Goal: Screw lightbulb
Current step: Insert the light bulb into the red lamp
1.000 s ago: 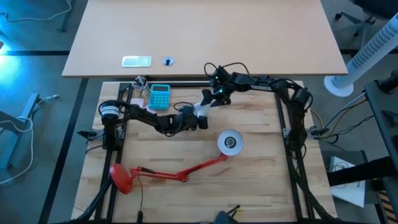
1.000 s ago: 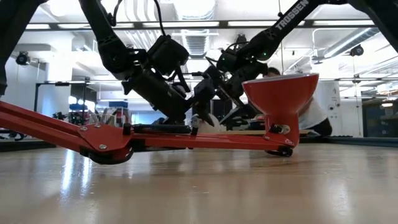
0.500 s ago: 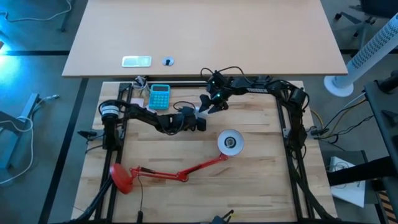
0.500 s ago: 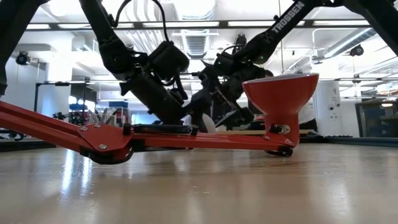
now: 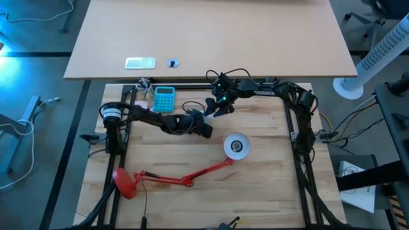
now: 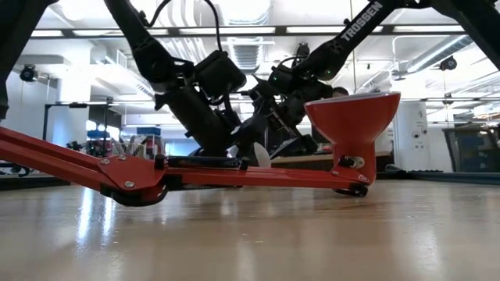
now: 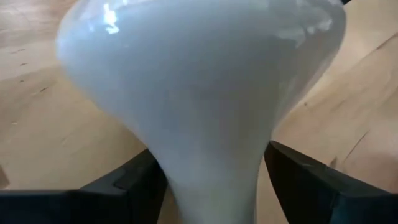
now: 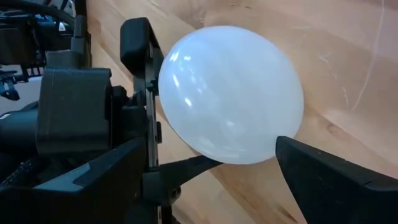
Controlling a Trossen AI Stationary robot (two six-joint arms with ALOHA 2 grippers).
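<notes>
Just above centre in the high view, the left gripper (image 5: 206, 123) was clamped on the narrow neck of the white lightbulb (image 8: 230, 93), while the right gripper (image 5: 218, 110) stood wide beside its dome.

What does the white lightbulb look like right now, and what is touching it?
The lightbulb is smooth, glossy and milky white, with a round dome that narrows to a thin neck. The left claw is shut on that neck, one dark finger on each side. The bulb is held just above the wooden table, behind the red lamp, and is not screwed into it yet. The right claw is open around the dome; whether it touches the bulb is unclear.
</notes>
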